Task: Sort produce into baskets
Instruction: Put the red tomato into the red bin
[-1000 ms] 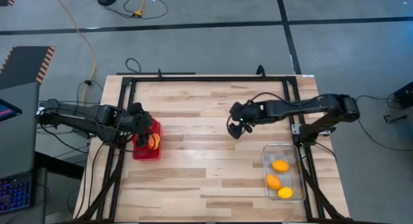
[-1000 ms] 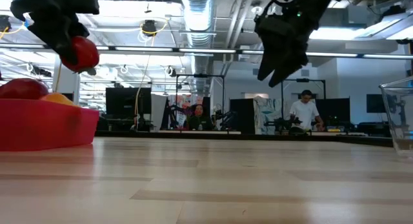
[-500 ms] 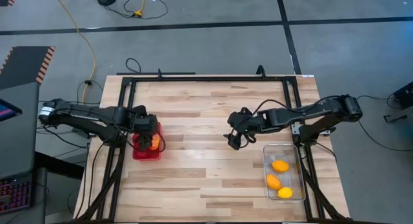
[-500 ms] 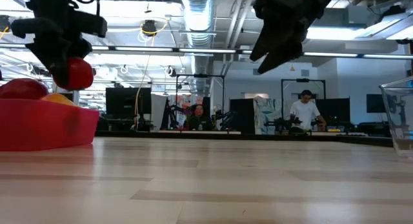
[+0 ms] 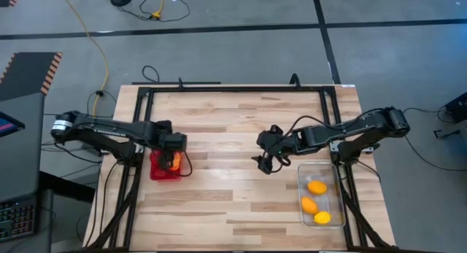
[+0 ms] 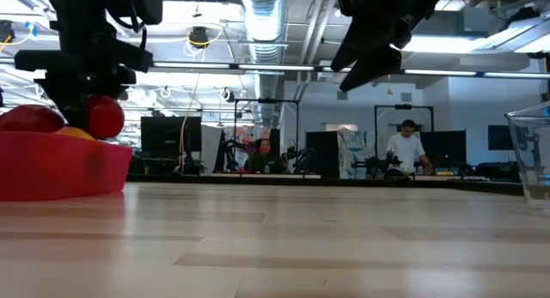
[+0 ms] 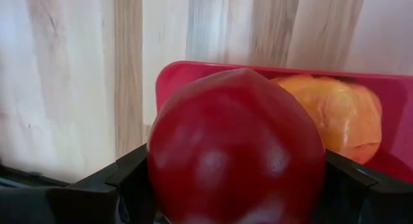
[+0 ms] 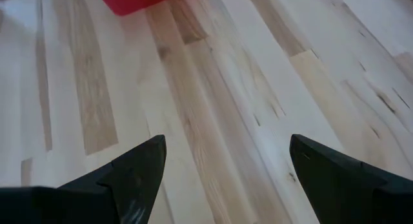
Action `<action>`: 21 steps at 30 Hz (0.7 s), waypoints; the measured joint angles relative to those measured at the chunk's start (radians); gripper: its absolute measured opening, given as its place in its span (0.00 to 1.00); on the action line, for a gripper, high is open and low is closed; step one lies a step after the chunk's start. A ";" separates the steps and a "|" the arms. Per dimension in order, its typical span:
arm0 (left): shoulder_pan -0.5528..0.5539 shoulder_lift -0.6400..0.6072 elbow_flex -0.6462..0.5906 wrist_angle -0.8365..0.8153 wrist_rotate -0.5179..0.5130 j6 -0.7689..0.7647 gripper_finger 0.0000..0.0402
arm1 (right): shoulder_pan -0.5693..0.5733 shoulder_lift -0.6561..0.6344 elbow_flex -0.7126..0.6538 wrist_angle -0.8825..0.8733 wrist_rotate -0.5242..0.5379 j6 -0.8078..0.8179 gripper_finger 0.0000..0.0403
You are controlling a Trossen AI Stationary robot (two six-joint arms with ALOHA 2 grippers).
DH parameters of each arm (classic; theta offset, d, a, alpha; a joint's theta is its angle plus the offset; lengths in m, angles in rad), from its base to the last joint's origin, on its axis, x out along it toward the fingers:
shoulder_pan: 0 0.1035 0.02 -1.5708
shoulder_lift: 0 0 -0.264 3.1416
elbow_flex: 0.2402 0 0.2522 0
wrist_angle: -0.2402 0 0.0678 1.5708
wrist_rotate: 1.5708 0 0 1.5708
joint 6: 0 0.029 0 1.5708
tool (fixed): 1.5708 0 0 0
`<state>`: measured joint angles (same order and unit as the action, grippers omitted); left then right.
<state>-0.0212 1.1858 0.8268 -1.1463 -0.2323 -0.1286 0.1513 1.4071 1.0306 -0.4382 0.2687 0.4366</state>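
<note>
Left pincer: the left pincer [image 5: 172, 152] hung over the red basket [image 5: 156, 171] near the left edge of the tabletop [image 5: 233, 187], its fingers clamped on a red fruit [image 7: 235, 150].
Red fruit: in the low view the red fruit [image 6: 105, 118] sat just above the basket's rim, gripped from both sides and not yet resting inside.
Red basket: it stood on the tabletop and was seen from the side in the low view [image 6: 64, 165]; it already carried an orange fruit [image 7: 335, 117] and another red piece [image 6: 30, 119] showing over the rim.
Right pincer: the right pincer [image 5: 264, 162] hovered above bare wood near the middle of the tabletop, well apart from both baskets; in its wrist view the two fingers [image 8: 132, 179] stood wide apart with nothing between them.
Clear basket: the clear basket [image 5: 336, 178] sat by the right edge of the tabletop, toward the front.
Yellow fruits: three yellow-orange ovals lay in the clear basket, one nearer the back [image 5: 317, 187], one in the middle [image 5: 309, 205] and one at the front [image 5: 322, 218].
Room: a person [image 6: 405, 150] stood far behind the tabletop in the low view.
</note>
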 joint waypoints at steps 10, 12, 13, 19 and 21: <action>0.031 0.034 0.000 0.001 -0.015 0.015 0.71 | -0.001 0.000 0.000 0.007 0.000 0.000 0.89; 0.033 0.033 0.000 -0.002 -0.015 0.015 0.72 | 0.000 0.000 0.000 0.009 0.000 0.000 0.89; 0.032 0.033 0.000 -0.002 -0.015 0.015 0.73 | -0.001 0.000 0.000 0.009 0.000 0.000 0.89; 0.032 0.033 0.000 -0.005 -0.010 0.013 0.82 | -0.001 0.001 0.000 0.009 -0.001 0.000 0.89; 0.032 0.033 0.000 -0.007 -0.011 0.013 0.84 | -0.001 0.001 0.000 0.007 -0.001 0.000 0.89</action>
<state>0.0113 1.2186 0.8265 -1.1530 -0.2432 -0.1154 0.1505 1.4078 1.0306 -0.4309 0.2680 0.4366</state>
